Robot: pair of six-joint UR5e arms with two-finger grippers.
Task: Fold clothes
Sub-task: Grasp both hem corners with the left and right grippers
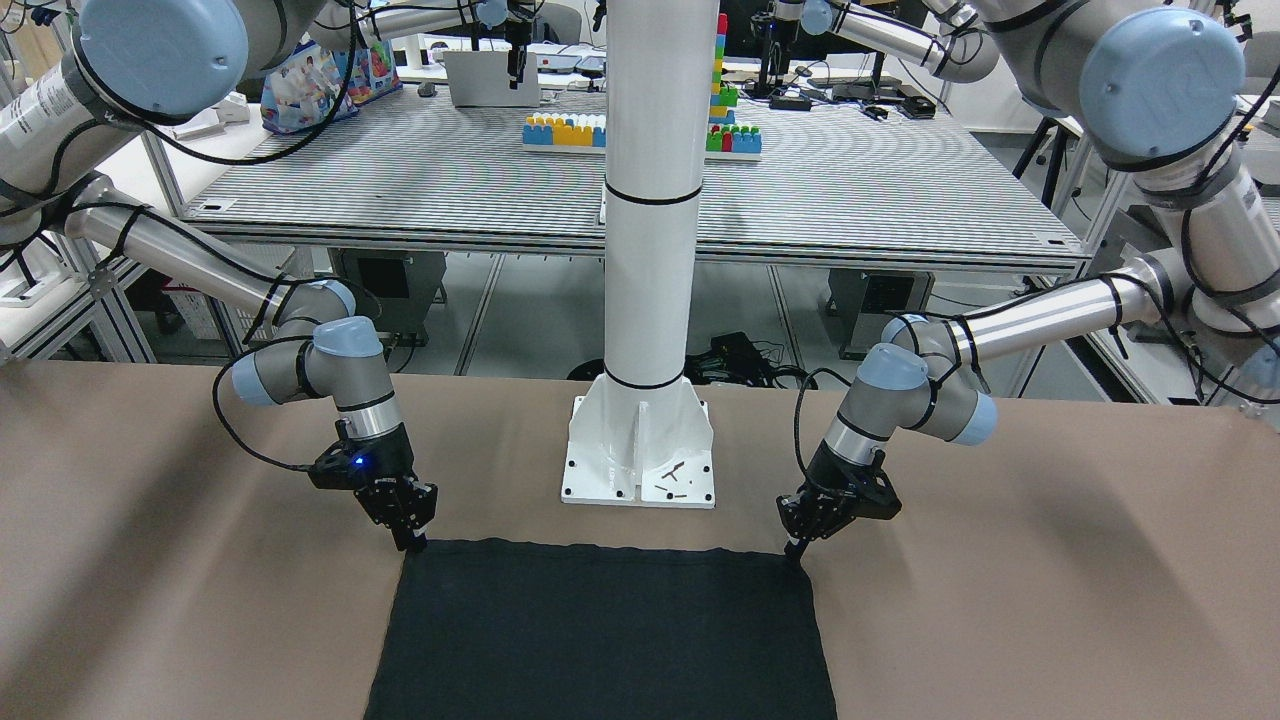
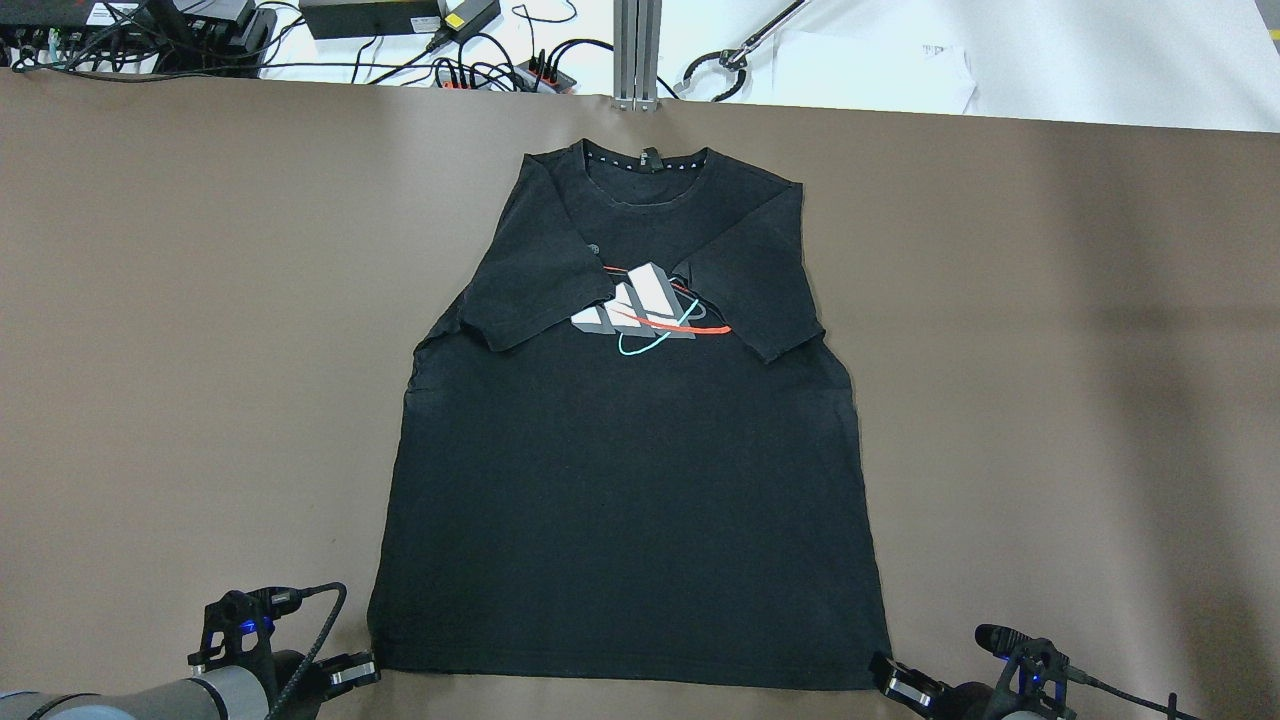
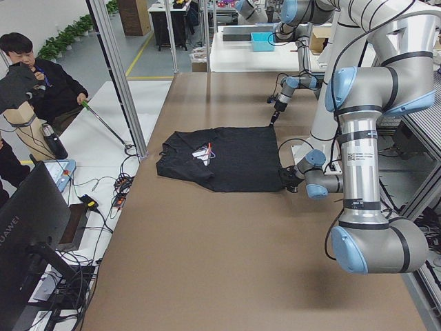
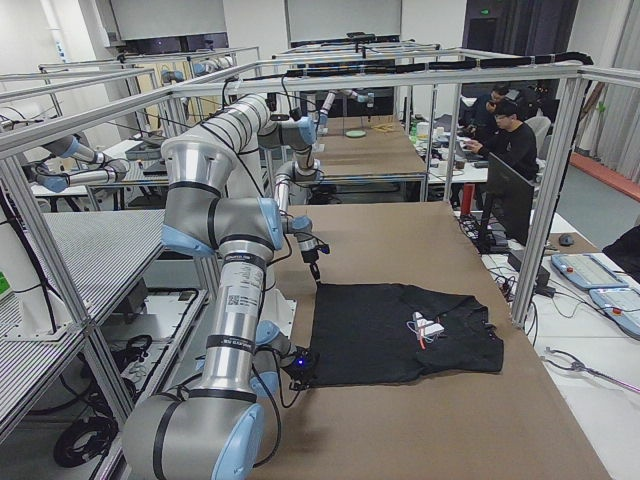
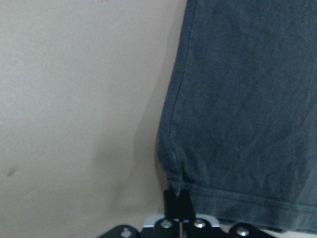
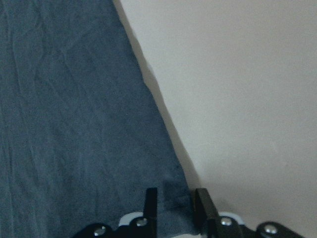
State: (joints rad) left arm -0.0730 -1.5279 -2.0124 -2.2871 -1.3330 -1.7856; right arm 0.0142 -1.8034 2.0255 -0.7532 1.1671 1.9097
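Shirt (image 2: 620, 480) lies flat mid-table (image 2: 150, 350), sleeves folded in. Left gripper (image 5: 177, 196) is pinched on its hem corner. Right gripper (image 6: 176, 196) is narrow, straddling the other corner, unclamped. Clamp right, then lift both evenly, hem taut, toward collar (image 2: 645, 160).

The white post (image 1: 650, 300) stands near the shirt (image 2: 630, 500) hem.

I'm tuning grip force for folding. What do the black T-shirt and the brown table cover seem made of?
T-shirt: soft matte knit, probably cotton jersey; fine wrinkles and a stitched hem show. Table cover: smooth matte brown sheet, perhaps paper or vinyl; flat, no weave visible.
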